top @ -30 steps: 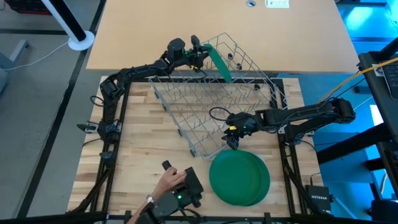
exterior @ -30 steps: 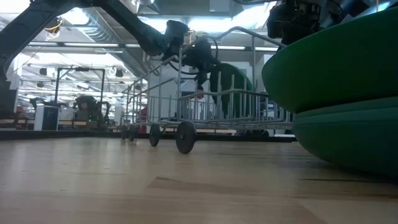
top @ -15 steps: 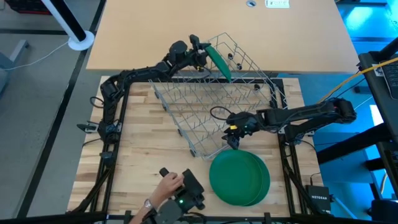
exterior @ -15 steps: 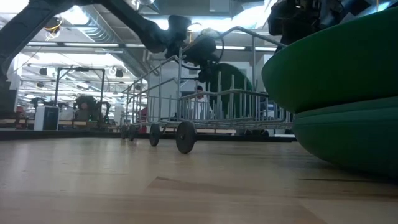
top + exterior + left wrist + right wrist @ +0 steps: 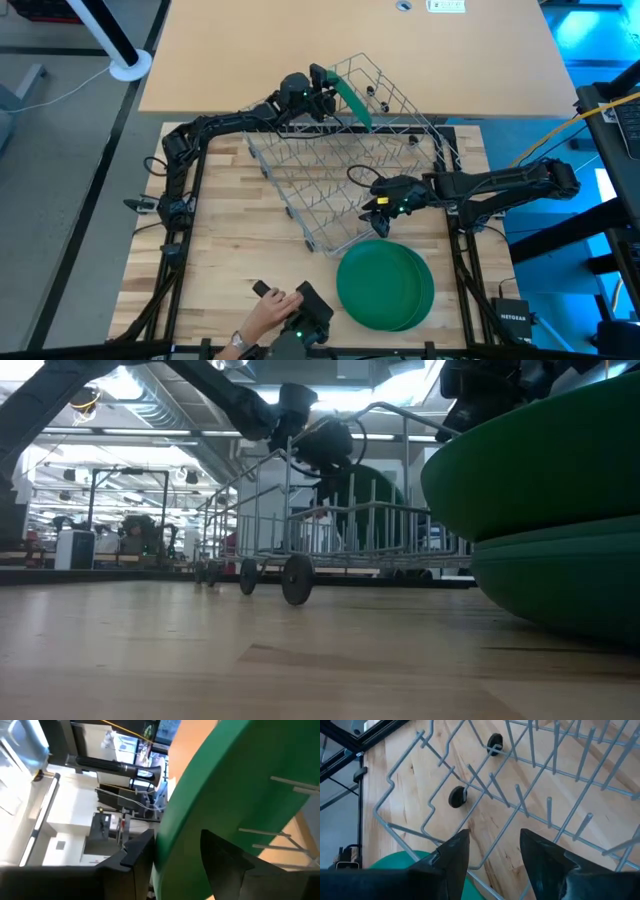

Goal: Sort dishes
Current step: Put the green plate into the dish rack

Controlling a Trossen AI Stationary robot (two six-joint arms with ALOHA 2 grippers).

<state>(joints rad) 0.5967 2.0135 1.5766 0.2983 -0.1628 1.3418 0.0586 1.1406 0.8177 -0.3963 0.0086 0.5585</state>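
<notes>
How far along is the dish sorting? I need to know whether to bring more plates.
Done: one green plate stands on edge at the far end of the wire rack. In hand: the left gripper has its fingers open either side of that plate's rim. The right gripper, open and empty, hovers over the rack's near corner. Left: the stacked plates on the table.

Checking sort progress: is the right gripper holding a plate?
No. The right gripper hangs open and empty over the wire rack.

I work in a robotics lab: exposed ceiling ducts, equipment racks behind my wooden bench.
</notes>
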